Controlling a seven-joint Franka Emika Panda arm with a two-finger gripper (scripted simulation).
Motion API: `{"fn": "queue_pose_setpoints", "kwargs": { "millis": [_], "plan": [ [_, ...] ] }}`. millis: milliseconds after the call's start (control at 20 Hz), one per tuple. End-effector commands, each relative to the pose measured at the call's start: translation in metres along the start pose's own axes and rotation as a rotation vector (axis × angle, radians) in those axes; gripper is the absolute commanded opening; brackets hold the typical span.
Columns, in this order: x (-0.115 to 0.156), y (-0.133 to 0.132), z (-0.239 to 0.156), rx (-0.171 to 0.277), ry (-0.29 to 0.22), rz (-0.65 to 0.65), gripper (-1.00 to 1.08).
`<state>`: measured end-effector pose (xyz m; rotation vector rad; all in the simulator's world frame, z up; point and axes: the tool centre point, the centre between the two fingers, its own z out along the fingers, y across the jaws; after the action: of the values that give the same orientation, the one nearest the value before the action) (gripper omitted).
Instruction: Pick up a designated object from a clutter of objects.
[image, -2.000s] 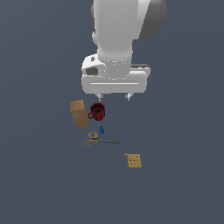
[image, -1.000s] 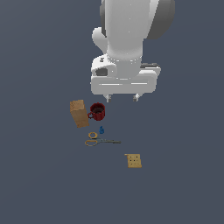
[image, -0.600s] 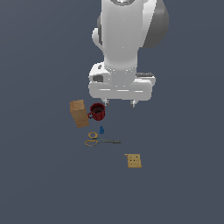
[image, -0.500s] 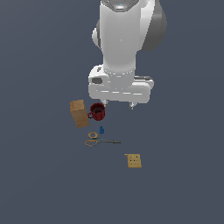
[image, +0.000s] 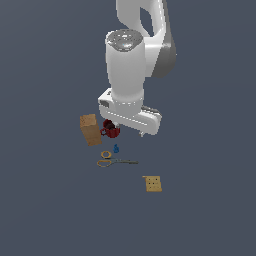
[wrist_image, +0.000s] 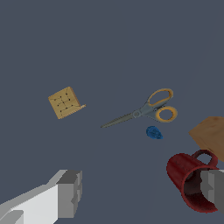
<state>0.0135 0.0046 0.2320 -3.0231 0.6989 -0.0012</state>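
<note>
The tiny blue knob-like piece (image: 116, 148) lies on the floor between the red mug (image: 110, 130) and the yellow-handled scissors (image: 114, 161). In the wrist view the blue piece (wrist_image: 153, 132) lies beside the scissors (wrist_image: 146, 110), with the mug (wrist_image: 191, 180) upright close by. My gripper (image: 128, 131) hangs open and empty above the floor, over the mug and behind the blue piece. Its fingers (wrist_image: 69, 193) show wide apart in the wrist view, one in front of the mug's mouth.
A brown box (image: 90, 129) stands at the exterior view's left of the mug; it also shows in the wrist view (wrist_image: 211, 135). A tan dotted square (image: 152, 183) lies apart toward the exterior view's right, and shows in the wrist view (wrist_image: 64, 102).
The arm has turned its wrist and come lower, nearer to the mug and the blue piece. The objects have not moved.
</note>
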Motion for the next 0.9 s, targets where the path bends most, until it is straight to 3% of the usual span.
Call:
{"fn": "queue_pose_setpoints", "kwargs": {
  "millis": [0, 850],
  "plan": [
    [0.001, 0.006, 0.013, -0.001, 0.0, 0.078, 1.0],
    [0.0, 0.054, 0.099, -0.019, 0.01, 0.599, 1.0]
  ]
}}
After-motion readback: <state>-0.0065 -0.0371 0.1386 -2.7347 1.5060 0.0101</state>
